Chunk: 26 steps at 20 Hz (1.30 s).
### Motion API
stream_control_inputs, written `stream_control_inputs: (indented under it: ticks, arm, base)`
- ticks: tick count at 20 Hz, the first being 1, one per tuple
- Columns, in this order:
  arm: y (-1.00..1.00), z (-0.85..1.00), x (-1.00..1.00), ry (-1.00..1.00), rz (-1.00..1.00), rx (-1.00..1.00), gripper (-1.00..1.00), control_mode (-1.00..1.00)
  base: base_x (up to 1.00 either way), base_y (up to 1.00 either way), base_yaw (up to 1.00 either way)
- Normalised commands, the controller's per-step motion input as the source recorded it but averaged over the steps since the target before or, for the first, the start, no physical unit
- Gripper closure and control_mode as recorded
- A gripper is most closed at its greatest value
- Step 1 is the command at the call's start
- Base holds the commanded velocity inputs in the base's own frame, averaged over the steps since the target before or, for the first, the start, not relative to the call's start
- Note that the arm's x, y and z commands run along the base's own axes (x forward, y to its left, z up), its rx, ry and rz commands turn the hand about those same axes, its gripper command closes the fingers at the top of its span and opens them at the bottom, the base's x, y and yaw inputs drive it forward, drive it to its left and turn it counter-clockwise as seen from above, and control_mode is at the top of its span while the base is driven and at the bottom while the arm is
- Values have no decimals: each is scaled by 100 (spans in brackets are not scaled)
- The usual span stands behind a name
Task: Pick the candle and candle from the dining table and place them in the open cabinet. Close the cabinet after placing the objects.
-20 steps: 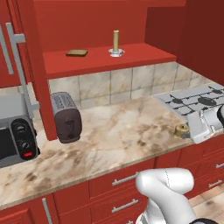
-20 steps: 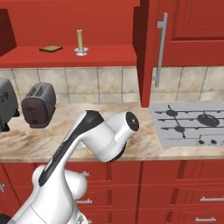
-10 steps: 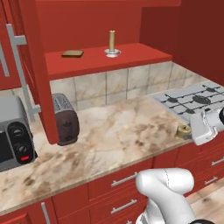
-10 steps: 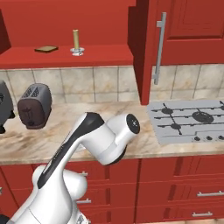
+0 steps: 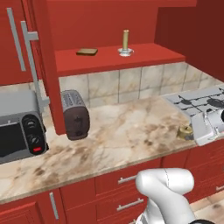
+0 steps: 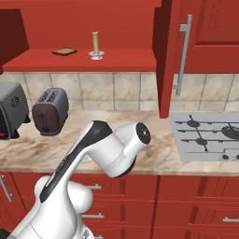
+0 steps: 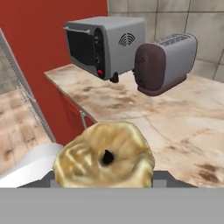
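Squat brass-gold candle (image 7: 105, 160) sits clamped in your two-finger gripper (image 5: 189, 132), low at the marbled counter's (image 5: 122, 131) front edge. Small, light, rigid and waxy-slick, so keep gripping its round sides squarely.

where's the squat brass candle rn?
Squat brass candle is in the claw, at the right edge of the left base view, over the counter front edge beside the stove.
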Motion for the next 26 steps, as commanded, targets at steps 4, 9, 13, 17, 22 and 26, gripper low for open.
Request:
stream_control_inputs:
  ticks: [4, 9, 13, 17, 22, 26]
  arm:
    - [0, 0, 0, 0, 0, 0, 100, 100]
    - [0, 0, 0, 0, 0, 0, 100, 100]
    - [0, 0, 0, 0, 0, 0, 100, 100]
    - [0, 0, 0, 0, 0, 0, 100, 100]
    - [0, 0, 0, 0, 0, 0, 100, 100]
    - [0, 0, 0, 0, 0, 0, 100, 100]
  base:
    - [11, 6, 32]
    - [13, 7, 27]
    - [18, 11, 23]
    - [30, 6, 15]
    - [24, 2, 11]
    - [2, 0, 7]
